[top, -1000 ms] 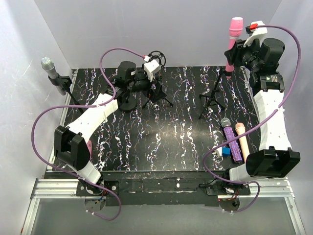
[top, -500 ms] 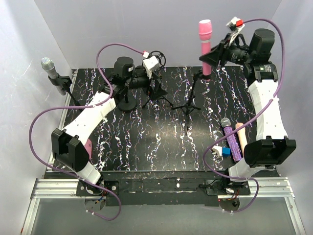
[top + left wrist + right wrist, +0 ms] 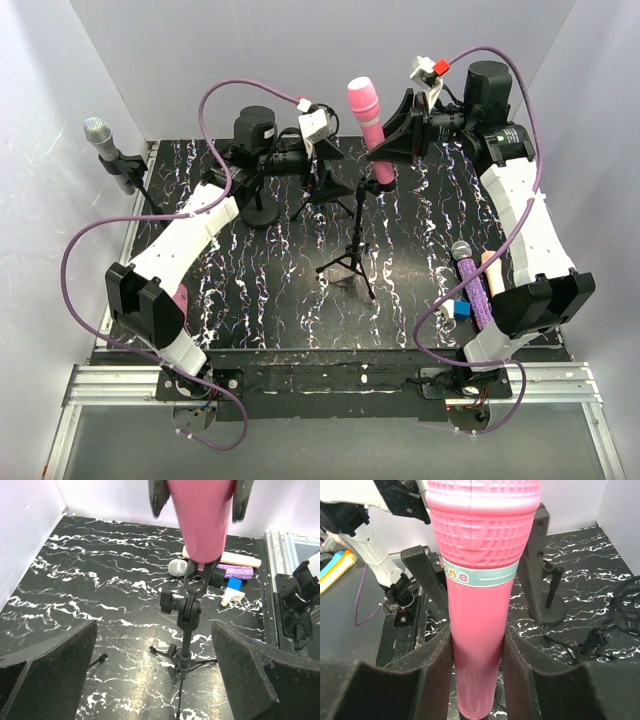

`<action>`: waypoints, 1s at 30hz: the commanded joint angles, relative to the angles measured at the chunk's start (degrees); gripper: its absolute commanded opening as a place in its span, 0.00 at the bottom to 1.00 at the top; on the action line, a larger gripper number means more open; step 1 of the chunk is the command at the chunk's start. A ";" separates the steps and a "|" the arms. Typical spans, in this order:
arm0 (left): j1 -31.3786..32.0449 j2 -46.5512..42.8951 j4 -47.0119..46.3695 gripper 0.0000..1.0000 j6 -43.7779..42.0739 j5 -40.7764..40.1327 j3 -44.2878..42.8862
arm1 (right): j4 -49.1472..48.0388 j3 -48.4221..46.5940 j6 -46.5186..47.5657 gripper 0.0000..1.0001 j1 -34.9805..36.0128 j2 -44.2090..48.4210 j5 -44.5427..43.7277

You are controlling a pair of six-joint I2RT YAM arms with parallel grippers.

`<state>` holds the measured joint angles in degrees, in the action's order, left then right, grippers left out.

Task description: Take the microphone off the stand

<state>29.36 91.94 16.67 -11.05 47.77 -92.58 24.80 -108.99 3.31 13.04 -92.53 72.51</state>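
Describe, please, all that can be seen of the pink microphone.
The pink microphone looks like smooth plastic, perhaps a toy. Its head is a moulded grid in the same pink, and below it runs a pale teal band with the letters "one". It stands nearly upright, head up, over the middle of the table. The right hand grips its handle between two dark padded fingers. Its lower end sits in the black clip of the stand.

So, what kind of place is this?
Probably a lab test bench for robots, not a studio: plain white walls box in a marbled table, two robot arms are bolted at its edge, and several microphones serve as props.
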 commanded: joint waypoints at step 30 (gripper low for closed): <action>3.42 2.46 -12.35 0.26 4.72 -0.64 6.96 | -0.71 2.02 3.64 0.69 2.96 1.30 -11.94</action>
<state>32.82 99.22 6.50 -7.22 54.59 -88.07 28.64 -108.33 10.02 15.84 -92.60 65.87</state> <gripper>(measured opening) 0.394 0.634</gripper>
